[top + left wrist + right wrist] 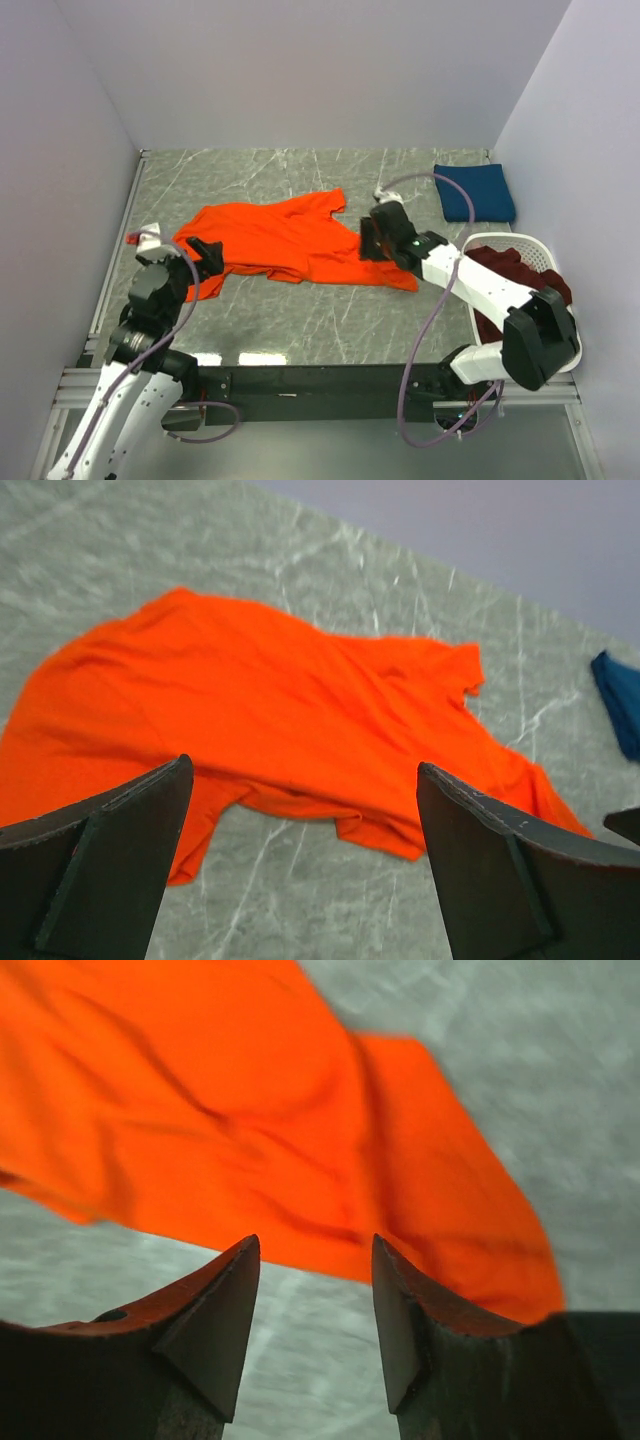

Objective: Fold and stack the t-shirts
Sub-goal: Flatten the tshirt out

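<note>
The left gripper [212, 262] gapes wide at near left on a bent arm; the right gripper [371, 240], reaching left to mid-table, has jaws parted.

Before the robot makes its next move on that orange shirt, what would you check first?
1. Left gripper open and empty: ok.
2. Right gripper jaws apart, nothing between them: ok.
3. Orange t-shirt lying flat for folding: not ok, it is rumpled and its near edge is bunched.
4. Orange t-shirt wholly on the table: ok.
5. Navy t-shirt folded, out of the way at the far right: ok.
6. Basket emptied: not ok, dark maroon cloth lies inside.
</note>
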`<state>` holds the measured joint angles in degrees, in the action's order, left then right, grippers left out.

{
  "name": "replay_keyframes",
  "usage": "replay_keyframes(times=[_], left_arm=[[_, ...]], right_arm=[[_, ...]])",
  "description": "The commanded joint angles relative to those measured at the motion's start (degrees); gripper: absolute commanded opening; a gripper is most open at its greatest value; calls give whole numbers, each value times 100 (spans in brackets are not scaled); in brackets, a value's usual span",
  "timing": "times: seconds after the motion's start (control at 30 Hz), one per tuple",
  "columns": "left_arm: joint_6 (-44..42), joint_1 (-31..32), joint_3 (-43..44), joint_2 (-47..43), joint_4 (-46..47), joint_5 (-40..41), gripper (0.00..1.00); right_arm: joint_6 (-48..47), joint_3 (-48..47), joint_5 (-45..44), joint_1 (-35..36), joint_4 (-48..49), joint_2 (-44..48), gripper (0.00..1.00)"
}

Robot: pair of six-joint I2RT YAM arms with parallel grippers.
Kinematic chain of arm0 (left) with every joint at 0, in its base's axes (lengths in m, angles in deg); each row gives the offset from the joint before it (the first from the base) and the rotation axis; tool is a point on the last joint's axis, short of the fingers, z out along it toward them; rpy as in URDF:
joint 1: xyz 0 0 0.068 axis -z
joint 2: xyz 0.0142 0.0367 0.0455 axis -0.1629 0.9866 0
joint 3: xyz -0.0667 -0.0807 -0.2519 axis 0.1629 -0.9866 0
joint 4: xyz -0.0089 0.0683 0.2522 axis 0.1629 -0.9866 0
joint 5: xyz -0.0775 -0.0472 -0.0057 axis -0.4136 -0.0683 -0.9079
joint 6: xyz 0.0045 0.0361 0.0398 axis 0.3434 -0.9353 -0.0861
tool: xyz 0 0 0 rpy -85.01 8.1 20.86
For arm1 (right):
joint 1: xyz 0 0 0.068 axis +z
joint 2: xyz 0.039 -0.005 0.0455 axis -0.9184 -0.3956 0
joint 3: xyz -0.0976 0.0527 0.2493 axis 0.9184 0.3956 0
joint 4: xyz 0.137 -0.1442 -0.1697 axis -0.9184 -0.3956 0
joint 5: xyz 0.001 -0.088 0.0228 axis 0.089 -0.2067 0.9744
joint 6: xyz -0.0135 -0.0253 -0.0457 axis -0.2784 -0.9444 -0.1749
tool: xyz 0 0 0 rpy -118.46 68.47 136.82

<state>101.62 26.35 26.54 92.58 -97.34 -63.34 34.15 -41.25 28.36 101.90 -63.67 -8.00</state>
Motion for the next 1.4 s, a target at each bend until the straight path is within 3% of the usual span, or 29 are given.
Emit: replay_keyframes(times=[0.0,0.33,0.5,0.67,1.03,1.37], left_arm=[[346,17,372,654,273,-321,99],[1244,-36,504,2622,414,118,100],[1096,-817,706,3019,458,-355,99],[700,-1143,891,3090,361,-269,99],[163,-1152,680,2861,457,110,100],[154,-1135,733,2879,431,-109,99]], right_arm=[[167,654,474,-391,445,589,55],[194,1553,1020,-426,647,608,53],[264,1413,528,-453,498,300,55],[167,1167,194,-461,314,-60,56],[-8,622,-421,-453,-249,-517,56],[115,227,-334,-453,-610,-1247,56]])
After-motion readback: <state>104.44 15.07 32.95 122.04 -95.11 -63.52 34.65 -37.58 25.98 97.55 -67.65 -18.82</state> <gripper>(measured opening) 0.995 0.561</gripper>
